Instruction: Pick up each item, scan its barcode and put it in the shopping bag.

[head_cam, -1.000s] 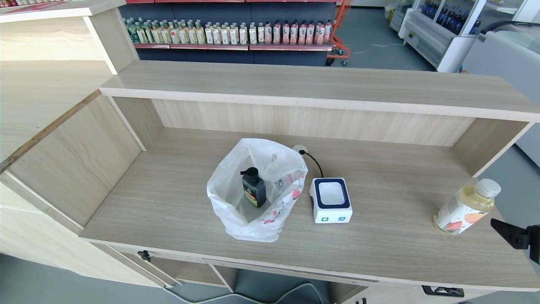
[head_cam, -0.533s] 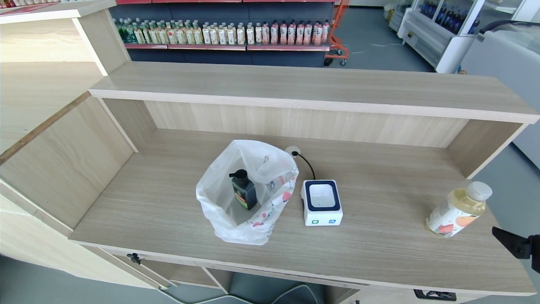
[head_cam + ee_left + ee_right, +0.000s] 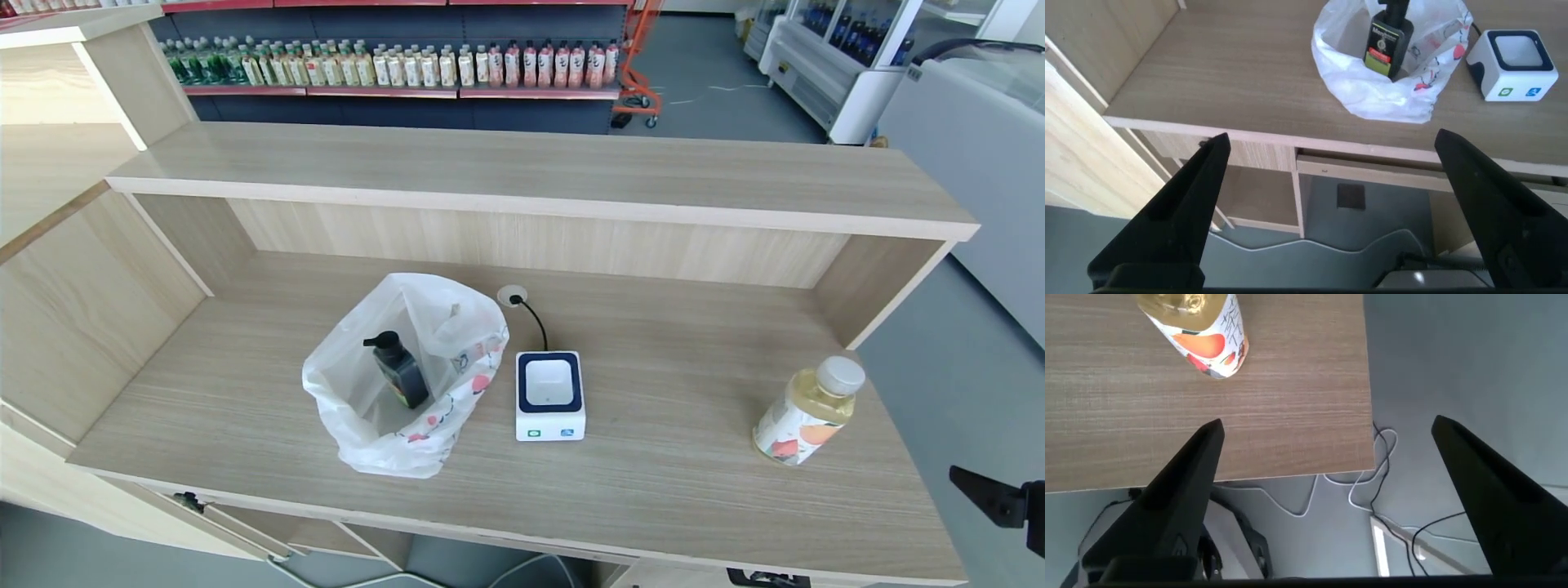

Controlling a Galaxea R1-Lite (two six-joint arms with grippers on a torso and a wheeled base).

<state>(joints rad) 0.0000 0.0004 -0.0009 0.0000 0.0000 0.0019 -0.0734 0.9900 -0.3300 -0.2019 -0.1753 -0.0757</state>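
Observation:
A white plastic shopping bag (image 3: 384, 392) stands open on the wooden counter (image 3: 653, 482), with a black pump bottle (image 3: 398, 371) upright inside it. Just right of the bag sits the white barcode scanner (image 3: 549, 396). A yellow drink bottle (image 3: 808, 411) with a white cap stands near the counter's right end. My left gripper (image 3: 1331, 212) hangs open in front of and above the counter's front edge, facing the bag (image 3: 1388, 65), the pump bottle (image 3: 1386, 45) and the scanner (image 3: 1515, 65). My right gripper (image 3: 1327, 498) is open, off the counter's front right corner, with the drink bottle (image 3: 1200, 331) a short way beyond it.
A raised wooden ledge (image 3: 531, 175) runs along the back of the counter, with side walls at both ends. The scanner's black cable (image 3: 535, 318) goes to a hole in the counter. One right fingertip (image 3: 984, 494) shows past the counter's right front corner. Store shelves stand behind.
The head camera has turned to the right, so the whole picture has slid left. Bag, scanner and drink bottle keep their places on the counter.

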